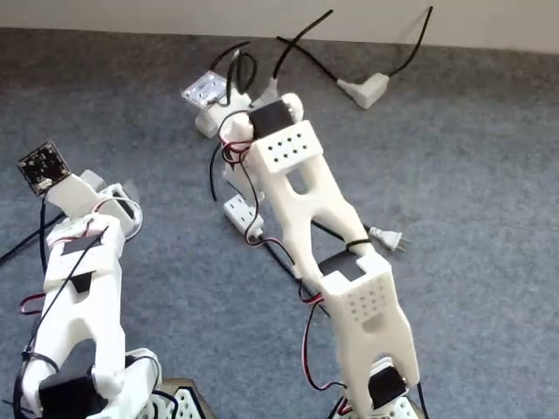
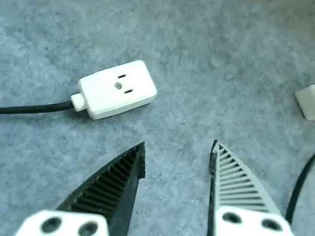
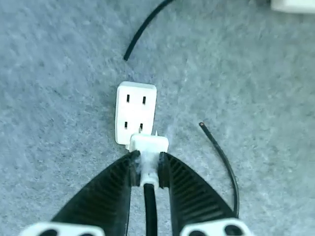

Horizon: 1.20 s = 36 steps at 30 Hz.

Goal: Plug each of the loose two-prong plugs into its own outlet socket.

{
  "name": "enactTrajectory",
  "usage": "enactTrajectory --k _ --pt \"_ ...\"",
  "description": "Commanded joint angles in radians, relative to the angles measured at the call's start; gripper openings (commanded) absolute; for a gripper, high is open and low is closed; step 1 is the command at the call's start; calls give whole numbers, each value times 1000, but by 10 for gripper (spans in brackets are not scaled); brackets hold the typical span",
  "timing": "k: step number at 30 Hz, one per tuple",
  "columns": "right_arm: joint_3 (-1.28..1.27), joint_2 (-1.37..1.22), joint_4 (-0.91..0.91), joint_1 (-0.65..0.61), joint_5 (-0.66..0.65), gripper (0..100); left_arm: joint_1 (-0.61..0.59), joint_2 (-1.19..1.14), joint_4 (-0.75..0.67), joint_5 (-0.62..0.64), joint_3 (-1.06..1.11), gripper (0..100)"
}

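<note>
My right gripper (image 3: pixel 147 156) is shut on a white two-prong plug (image 3: pixel 148 144) with a black cord. The plug's prongs sit at the near edge of a white outlet block (image 3: pixel 134 109) with two slot pairs; whether they are in the slots I cannot tell. My left gripper (image 2: pixel 178 147) hangs open over the carpet, a short way from a white single outlet (image 2: pixel 118 89) on a black cord. In the high view a loose two-prong plug (image 1: pixel 389 237) lies on the carpet beside my right arm (image 1: pixel 297 183). A white angled plug (image 1: pixel 367 88) lies at the back.
Grey carpet covers the floor. Black cords (image 1: pixel 301 48) curl across the back, and another white outlet piece (image 1: pixel 241 214) lies under the right arm. A loose black wire (image 3: pixel 221 157) lies next to the right gripper. A white block (image 2: pixel 307 101) sits off to one side of the left gripper.
</note>
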<state>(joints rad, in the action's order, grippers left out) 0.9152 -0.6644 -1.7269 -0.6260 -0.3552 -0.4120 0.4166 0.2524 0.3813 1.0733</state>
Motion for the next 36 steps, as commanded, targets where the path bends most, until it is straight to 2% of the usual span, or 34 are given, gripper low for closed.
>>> enactTrajectory --k 1,6,12,20,25,29,36 --pt "16 18 -38 13 -37 33 -8 33 11 -2 -10 224" --pt "8 22 -38 21 -41 32 -15 35 14 -3 -13 224" --pt "10 22 -38 21 -41 29 -107 25 98 0 -56 224" --pt "16 21 -33 -15 -52 29 -105 25 103 0 -56 224" --pt "16 19 -35 -28 -123 29 -101 25 103 2 -51 224" --pt "45 22 -31 -28 -147 29 -50 25 103 -3 -50 224" --pt "94 15 -8 -30 -146 29 -44 24 103 -3 -50 224"
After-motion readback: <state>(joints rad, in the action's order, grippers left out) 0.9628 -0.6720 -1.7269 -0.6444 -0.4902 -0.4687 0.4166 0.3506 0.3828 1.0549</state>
